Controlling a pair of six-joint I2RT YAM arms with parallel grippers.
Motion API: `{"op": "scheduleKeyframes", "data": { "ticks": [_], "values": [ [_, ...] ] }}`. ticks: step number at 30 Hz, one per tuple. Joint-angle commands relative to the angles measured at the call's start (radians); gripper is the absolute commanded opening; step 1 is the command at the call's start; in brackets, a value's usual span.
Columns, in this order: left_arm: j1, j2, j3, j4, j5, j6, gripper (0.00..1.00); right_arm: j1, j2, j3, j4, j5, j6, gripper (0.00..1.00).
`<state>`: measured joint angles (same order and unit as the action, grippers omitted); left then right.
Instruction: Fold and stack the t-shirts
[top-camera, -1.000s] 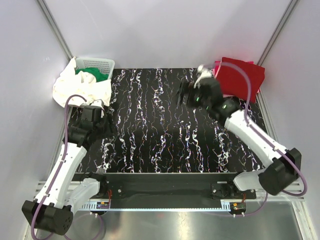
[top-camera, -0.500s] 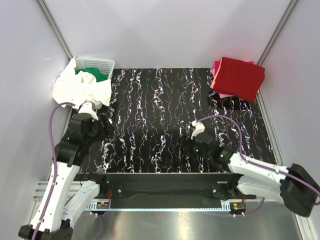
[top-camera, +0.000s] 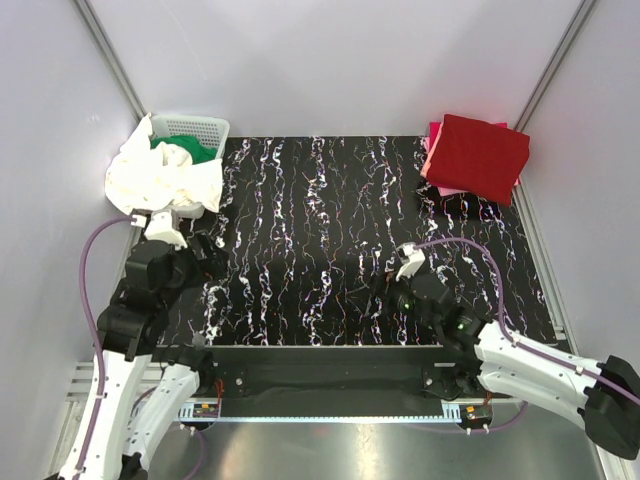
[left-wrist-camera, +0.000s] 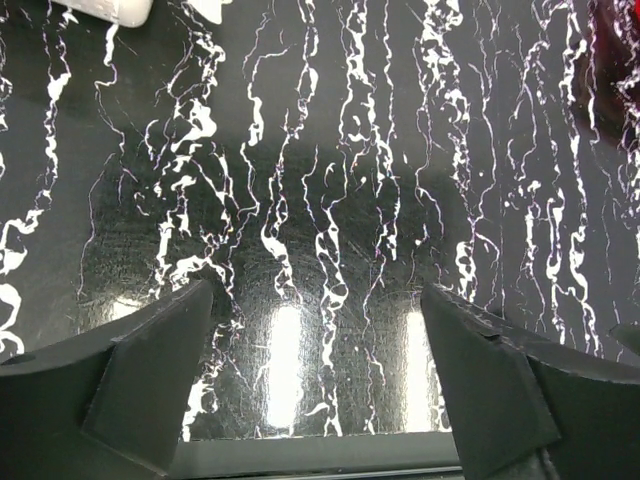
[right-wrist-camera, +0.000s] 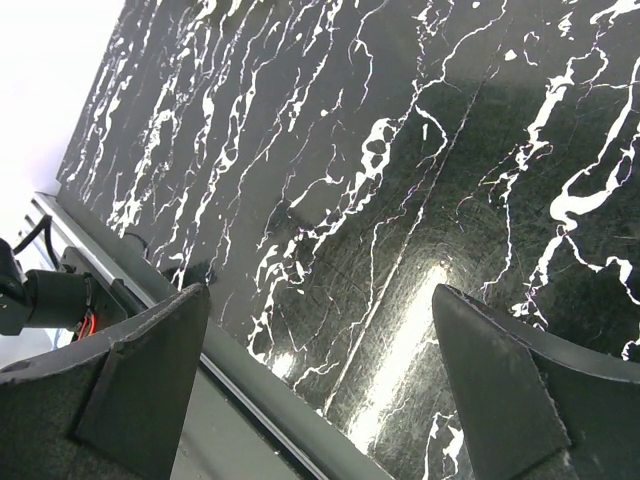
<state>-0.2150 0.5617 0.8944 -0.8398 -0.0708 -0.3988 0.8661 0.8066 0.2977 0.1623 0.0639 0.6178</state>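
A folded dark red t-shirt lies at the table's far right corner on top of pink folded cloth, of which only the edges show. A crumpled white t-shirt hangs over the front of the basket, and a green t-shirt lies in it. My left gripper hovers open over bare table just in front of the white shirt, with nothing between its fingers. Over the table's near right part, my right gripper is open and empty.
A white plastic lattice basket stands at the far left corner. The black marbled table top lies between the two piles. Grey walls close in the left, back and right. The table's near edge rail runs just below the right gripper.
The right arm has drawn back from the red stack to the near right of the table, gripper open throughout. The left gripper has opened wider and risen slightly.
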Motion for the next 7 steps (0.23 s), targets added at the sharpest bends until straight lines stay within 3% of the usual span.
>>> {"op": "scheduleKeyframes", "data": {
  "ticks": [1,7],
  "values": [
    [0.000,-0.032,0.006,0.041,-0.027,0.000,0.94,0.005,-0.043,-0.014,0.055,0.031,0.008,1.00],
    [0.000,-0.074,0.015,0.030,-0.104,-0.008,0.96,0.005,-0.089,-0.031,0.045,0.042,0.025,1.00]
  ]
}}
